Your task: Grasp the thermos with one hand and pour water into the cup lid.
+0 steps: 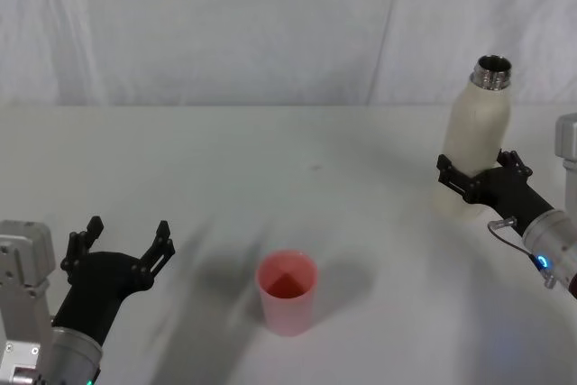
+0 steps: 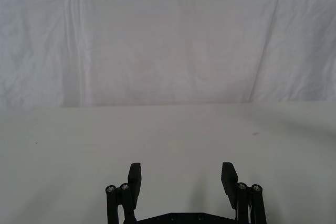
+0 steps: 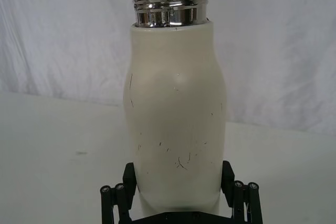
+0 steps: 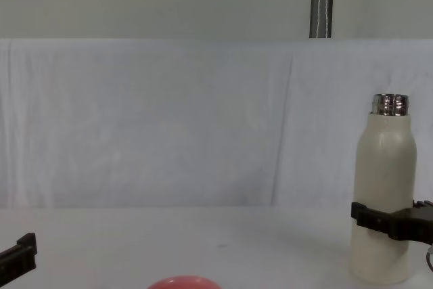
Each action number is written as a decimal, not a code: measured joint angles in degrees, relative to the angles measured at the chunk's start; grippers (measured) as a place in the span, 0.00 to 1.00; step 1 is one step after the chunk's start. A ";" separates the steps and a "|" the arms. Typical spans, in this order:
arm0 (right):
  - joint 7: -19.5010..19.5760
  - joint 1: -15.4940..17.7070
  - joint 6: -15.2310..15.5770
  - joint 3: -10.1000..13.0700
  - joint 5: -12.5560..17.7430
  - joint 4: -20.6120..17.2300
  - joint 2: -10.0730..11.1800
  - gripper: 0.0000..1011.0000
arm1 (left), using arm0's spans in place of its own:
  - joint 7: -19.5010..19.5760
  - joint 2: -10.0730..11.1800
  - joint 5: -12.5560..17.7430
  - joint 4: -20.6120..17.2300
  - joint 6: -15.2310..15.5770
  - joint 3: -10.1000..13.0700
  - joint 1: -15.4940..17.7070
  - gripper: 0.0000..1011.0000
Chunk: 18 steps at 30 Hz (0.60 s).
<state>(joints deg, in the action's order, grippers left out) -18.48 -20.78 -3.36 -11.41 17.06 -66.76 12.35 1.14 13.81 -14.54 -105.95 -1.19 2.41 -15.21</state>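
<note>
Right claw point(image 1: 482, 179) clamped low around the upright thermos point(image 1: 475, 137) at the counter's point(image 1: 270, 160) right side, left claw point(image 1: 126, 245) released and idle near the pink cup lid point(image 1: 288, 290) at centre; low grip risks slippage or overshoot on tilting.

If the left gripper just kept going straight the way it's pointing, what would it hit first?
Probably nothing: the left gripper, open, faces bare table up to the white backdrop. The cup lid sits off to its right.
</note>
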 joint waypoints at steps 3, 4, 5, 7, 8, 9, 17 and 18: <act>-0.21 0.09 0.01 0.02 0.23 -0.14 0.17 0.99 | 0.00 0.00 0.00 0.00 0.00 0.00 0.00 0.99; -0.31 0.18 0.04 0.02 0.34 -0.25 0.26 0.99 | 0.00 0.00 0.00 0.00 0.00 0.00 0.00 0.99; -0.40 0.23 0.06 0.02 0.40 -0.31 0.32 0.99 | 0.00 0.00 0.00 0.00 0.00 0.00 0.00 0.99; -0.57 0.36 0.13 0.03 0.54 -0.47 0.44 0.99 | 0.00 0.00 0.00 0.00 0.00 0.00 0.00 0.99; -0.62 0.42 0.18 0.04 0.63 -0.60 0.52 0.99 | 0.00 0.00 0.00 0.00 0.00 0.00 0.00 0.99; -0.69 0.56 0.23 0.05 0.76 -0.79 0.65 0.99 | 0.00 0.00 0.00 0.00 0.00 0.00 0.00 0.99; -1.15 1.83 0.89 0.27 1.62 -2.24 1.64 0.99 | 0.00 0.00 0.00 0.00 0.00 0.00 0.00 0.99; -1.19 2.09 0.98 0.30 1.75 -2.56 1.82 0.99 | 0.00 0.00 0.00 0.00 0.00 0.00 0.00 0.99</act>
<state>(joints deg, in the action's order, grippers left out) -19.67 -18.69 -2.38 -11.11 18.82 -69.32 14.17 1.14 13.81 -14.54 -105.95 -1.19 2.42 -15.21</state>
